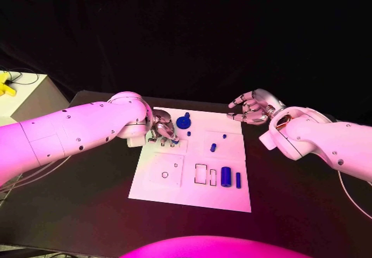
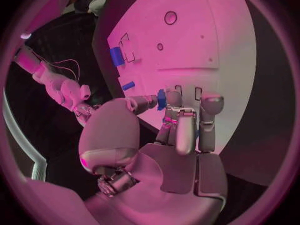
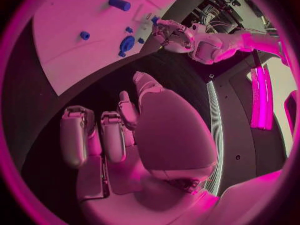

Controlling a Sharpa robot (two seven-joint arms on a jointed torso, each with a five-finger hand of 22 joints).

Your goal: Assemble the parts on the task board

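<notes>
The task board [image 1: 194,185] lies in the middle of the black table [image 1: 294,215]. The left wrist view catches a small blue part [image 2: 161,99] pinched between the thumb and fingers [image 2: 185,130] of the left hand [image 1: 162,129], low over the board's far corner; from the head camera that part shows at the fingertips. A round blue part [image 1: 184,121] sits on the board just beside the left hand, toward the board's middle, and a tiny blue piece [image 1: 188,133] lies close below it. Nearer the board's middle stand a short blue peg [image 1: 213,147] and a blue dot [image 1: 224,136]. At the board's near side a thick blue cylinder [image 1: 226,176] and a thin blue bar [image 1: 238,180] lie side by side. The right hand [image 1: 249,108] hovers off the board's far right corner, fingers loosely curled, holding nothing, well apart from every part.
</notes>
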